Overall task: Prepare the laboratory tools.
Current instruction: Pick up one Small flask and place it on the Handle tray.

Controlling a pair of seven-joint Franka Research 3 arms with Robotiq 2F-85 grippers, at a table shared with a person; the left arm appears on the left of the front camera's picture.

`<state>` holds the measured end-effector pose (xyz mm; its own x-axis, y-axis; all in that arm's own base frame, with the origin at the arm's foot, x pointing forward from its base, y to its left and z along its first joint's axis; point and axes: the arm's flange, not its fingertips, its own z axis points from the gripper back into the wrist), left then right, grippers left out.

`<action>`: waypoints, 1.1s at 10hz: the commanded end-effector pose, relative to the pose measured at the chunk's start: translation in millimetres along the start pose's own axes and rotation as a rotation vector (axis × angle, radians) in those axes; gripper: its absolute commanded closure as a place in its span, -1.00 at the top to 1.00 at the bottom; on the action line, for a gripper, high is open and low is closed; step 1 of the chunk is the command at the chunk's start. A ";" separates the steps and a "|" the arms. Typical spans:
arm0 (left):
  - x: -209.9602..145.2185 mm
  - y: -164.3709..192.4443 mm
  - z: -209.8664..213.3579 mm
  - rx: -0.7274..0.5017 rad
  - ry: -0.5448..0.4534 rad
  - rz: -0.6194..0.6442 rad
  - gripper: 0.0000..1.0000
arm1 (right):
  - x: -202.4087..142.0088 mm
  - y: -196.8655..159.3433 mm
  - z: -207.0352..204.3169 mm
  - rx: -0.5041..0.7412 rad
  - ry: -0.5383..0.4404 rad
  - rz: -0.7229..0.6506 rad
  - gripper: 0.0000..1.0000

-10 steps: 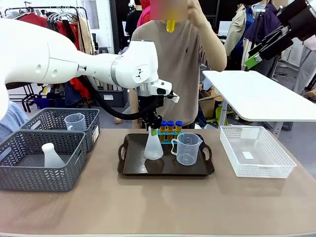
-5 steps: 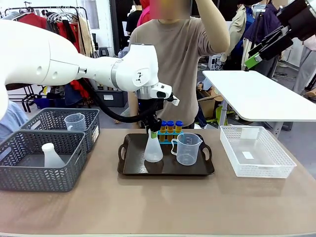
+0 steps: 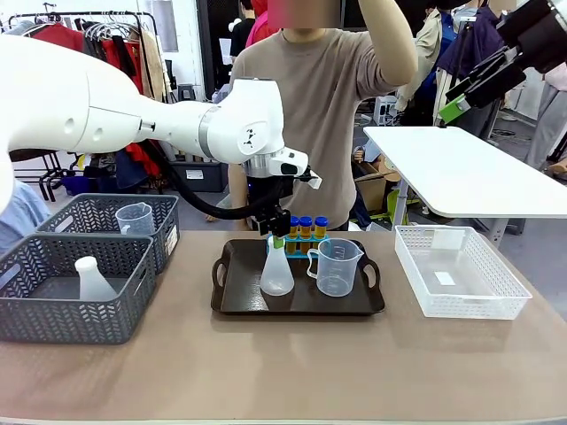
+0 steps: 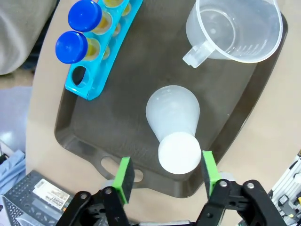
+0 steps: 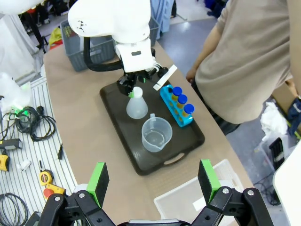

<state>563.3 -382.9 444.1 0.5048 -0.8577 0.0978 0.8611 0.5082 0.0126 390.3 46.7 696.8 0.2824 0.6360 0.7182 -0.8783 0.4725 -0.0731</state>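
At frame centre, our left tool (image 4: 163,172) stands open astride the conical flask (image 4: 173,125) on the tray (image 4: 84,136), gripping nothing; next, we lift clear.

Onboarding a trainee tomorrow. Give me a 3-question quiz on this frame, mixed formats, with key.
1. True or false: the left hand grips the neck of the conical flask.
2. Where does the measuring beaker stand? A) grey basket B) dark brown tray C) white basket
3. Fill in: the blue tube rack shows an empty ___ at its near end in the left wrist view.

Key: 1 false, the pads flank the neck with gaps; 2 B, on the tray; 3 hole.
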 end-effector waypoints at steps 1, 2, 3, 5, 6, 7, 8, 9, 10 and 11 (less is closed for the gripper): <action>-13.8 -1.0 2.1 0.000 0.000 -0.020 1.00 | 1.2 -0.8 0.4 0.014 -0.026 0.001 1.00; -13.8 -0.3 5.0 -0.018 -0.003 -0.011 1.00 | 1.2 -0.8 0.4 0.014 -0.026 0.001 1.00; -14.2 -0.1 9.0 -0.027 -0.013 0.002 1.00 | 1.2 -0.8 0.4 0.014 -0.026 0.001 1.00; -16.5 1.9 14.1 -0.052 -0.013 0.016 1.00 | 1.2 -0.8 0.4 0.014 -0.026 0.001 1.00; -15.7 2.7 16.6 -0.060 -0.015 0.019 1.00 | 1.2 -0.8 0.4 0.014 -0.026 0.001 1.00; -15.1 2.8 21.6 -0.061 -0.004 0.017 1.00 | 1.2 -0.8 0.4 0.014 -0.026 0.001 1.00; -5.9 4.2 12.5 -0.028 -0.010 0.027 1.00 | 1.2 -0.8 0.4 0.014 -0.026 0.001 1.00; -5.9 4.2 12.5 -0.028 -0.010 0.027 1.00 | 1.2 -0.8 0.4 0.014 -0.026 0.001 1.00; -5.9 4.2 12.5 -0.028 -0.010 0.027 1.00 | 1.2 -0.8 0.4 0.014 -0.026 0.001 1.00; -5.9 4.2 12.5 -0.028 -0.010 0.027 1.00 | 1.2 -0.8 0.4 0.014 -0.026 0.001 1.00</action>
<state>563.2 -376.0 455.1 0.5296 -0.8420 0.1028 0.8477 0.5297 -0.0283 390.3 46.7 696.8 0.2824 0.6360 0.7182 -0.8783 0.4725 -0.0731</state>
